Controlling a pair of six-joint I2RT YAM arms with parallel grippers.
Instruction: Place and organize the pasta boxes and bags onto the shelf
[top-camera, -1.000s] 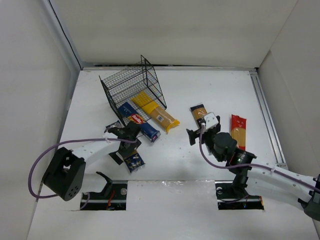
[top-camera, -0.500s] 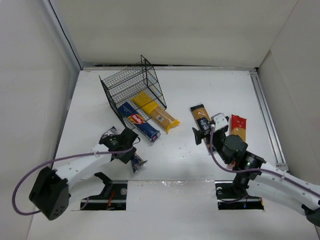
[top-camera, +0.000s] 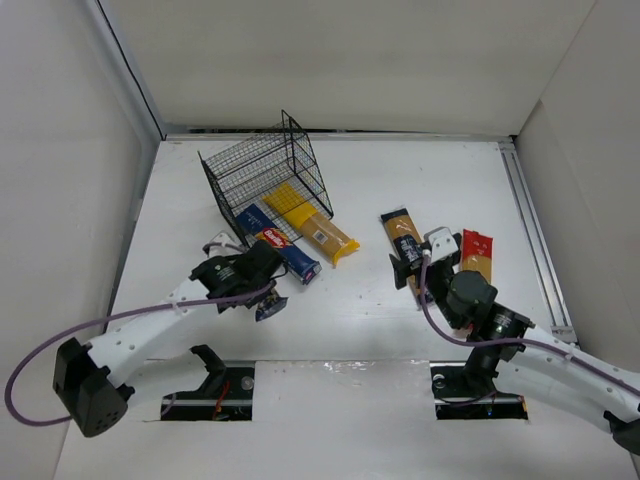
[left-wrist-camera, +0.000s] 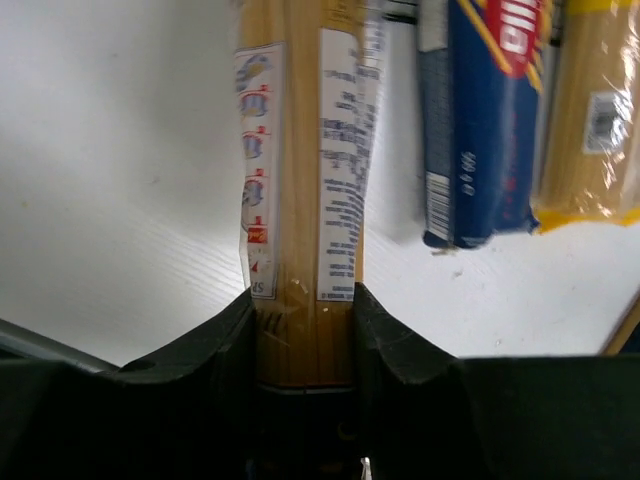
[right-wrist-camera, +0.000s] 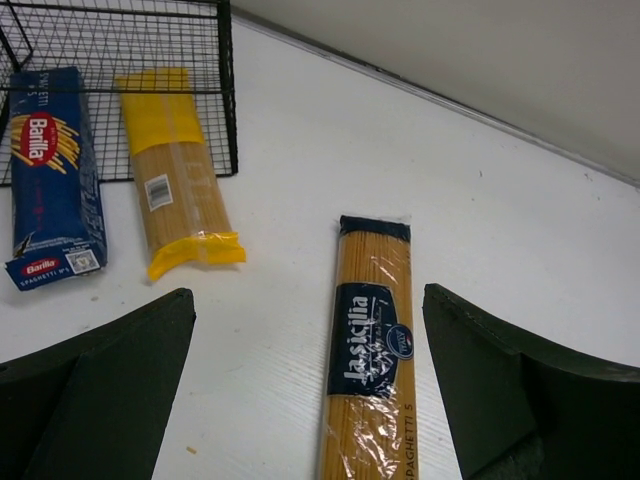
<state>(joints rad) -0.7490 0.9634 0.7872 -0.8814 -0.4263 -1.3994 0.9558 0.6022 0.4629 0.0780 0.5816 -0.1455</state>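
My left gripper (left-wrist-camera: 303, 310) is shut on the end of a long spaghetti pack (left-wrist-camera: 300, 200) with a white label strip. From above, that left gripper (top-camera: 262, 293) is near the table's front left, the pack's dark-blue end (top-camera: 271, 309) poking out below it. The black wire shelf (top-camera: 265, 180) lies tilted at the back left. A blue box (top-camera: 281, 246) and a yellow bag (top-camera: 312, 226) lie at its mouth. My right gripper (right-wrist-camera: 308, 300) is open well above an orange-brown pack (right-wrist-camera: 372, 370) with a dark label. A red-and-yellow bag (top-camera: 477, 258) lies to the right.
White walls close in the table on the left, back and right. A metal rail (top-camera: 530, 230) runs along the right edge. The wire shelf (right-wrist-camera: 120, 60), blue box (right-wrist-camera: 50, 190) and yellow bag (right-wrist-camera: 175, 180) show at the upper left of the right wrist view.
My left gripper closed on the pack near the front edge and carried it a little up and back toward the blue box. The right arm shifted right over the orange-brown pack, still open.
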